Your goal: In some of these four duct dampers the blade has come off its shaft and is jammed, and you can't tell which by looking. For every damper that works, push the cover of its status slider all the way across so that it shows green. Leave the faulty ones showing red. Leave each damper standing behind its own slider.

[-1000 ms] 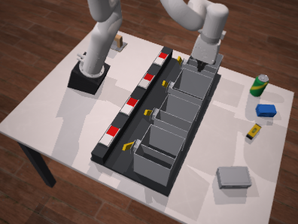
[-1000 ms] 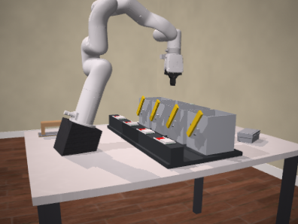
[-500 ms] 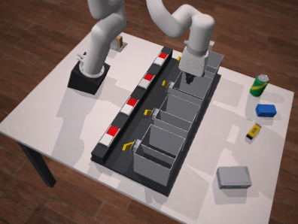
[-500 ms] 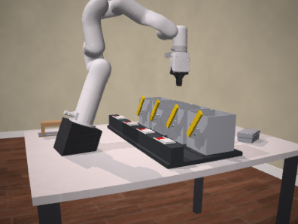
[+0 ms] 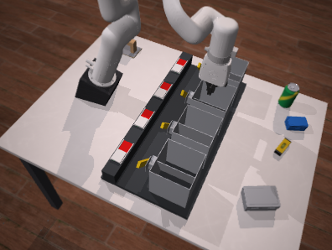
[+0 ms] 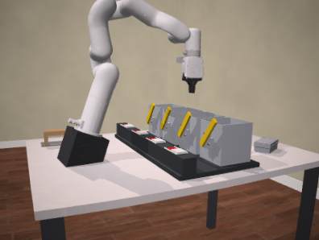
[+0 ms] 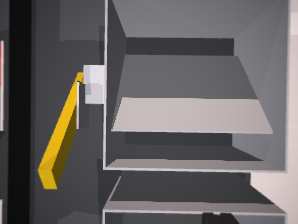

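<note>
Four grey open-topped dampers stand in a row on a dark base (image 5: 135,169) (image 6: 225,166); the nearest (image 5: 173,176) (image 6: 229,141) is at the front, the farthest (image 5: 236,69) at the back. Each has a yellow handle, for example the handle (image 5: 142,163) (image 6: 208,131) of the nearest one. Four sliders in front all show red: (image 5: 181,61), (image 5: 166,85), (image 5: 147,113), (image 5: 126,146). My gripper (image 5: 210,90) (image 6: 192,90) (image 7: 220,218) is shut and empty, hanging high above the middle of the row. The wrist view shows one damper's tilted blade (image 7: 192,115) and its yellow handle (image 7: 60,132).
A green can (image 5: 288,95), a blue box (image 5: 297,123) and a small yellow object (image 5: 282,146) lie at the table's right edge. A grey case (image 5: 260,198) (image 6: 267,144) lies near the front right. A wooden handle (image 5: 133,47) (image 6: 52,135) sits behind the robot base (image 5: 99,85).
</note>
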Motion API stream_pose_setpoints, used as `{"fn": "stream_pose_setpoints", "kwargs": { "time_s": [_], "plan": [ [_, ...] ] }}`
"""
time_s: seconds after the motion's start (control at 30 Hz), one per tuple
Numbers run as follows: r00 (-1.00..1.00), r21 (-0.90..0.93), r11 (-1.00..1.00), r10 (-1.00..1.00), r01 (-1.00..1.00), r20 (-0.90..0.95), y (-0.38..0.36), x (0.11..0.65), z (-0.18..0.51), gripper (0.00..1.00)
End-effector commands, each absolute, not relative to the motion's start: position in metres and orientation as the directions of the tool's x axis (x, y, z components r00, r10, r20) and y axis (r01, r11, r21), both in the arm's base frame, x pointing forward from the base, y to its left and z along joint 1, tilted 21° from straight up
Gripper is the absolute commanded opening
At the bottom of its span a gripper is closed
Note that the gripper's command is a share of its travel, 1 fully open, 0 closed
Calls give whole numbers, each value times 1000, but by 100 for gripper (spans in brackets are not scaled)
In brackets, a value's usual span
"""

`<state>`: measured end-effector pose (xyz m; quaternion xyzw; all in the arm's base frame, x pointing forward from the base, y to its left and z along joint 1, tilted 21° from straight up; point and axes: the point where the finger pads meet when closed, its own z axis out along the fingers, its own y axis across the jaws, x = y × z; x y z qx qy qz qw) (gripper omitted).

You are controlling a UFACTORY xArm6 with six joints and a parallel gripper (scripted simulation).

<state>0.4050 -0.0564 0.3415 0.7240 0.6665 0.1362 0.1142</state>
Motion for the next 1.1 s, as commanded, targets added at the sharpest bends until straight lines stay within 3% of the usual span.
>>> {"fn": "stream_pose_setpoints", "kwargs": {
  "time_s": [0.0,0.6,1.07],
  "plan": [
    [74,351,-85,996,932,44,-57,406,342,0],
    [74,351,-85,996,932,44,-57,406,338,0],
    [75,351,-85,996,932,44,-47,301,300,0]
  ]
}}
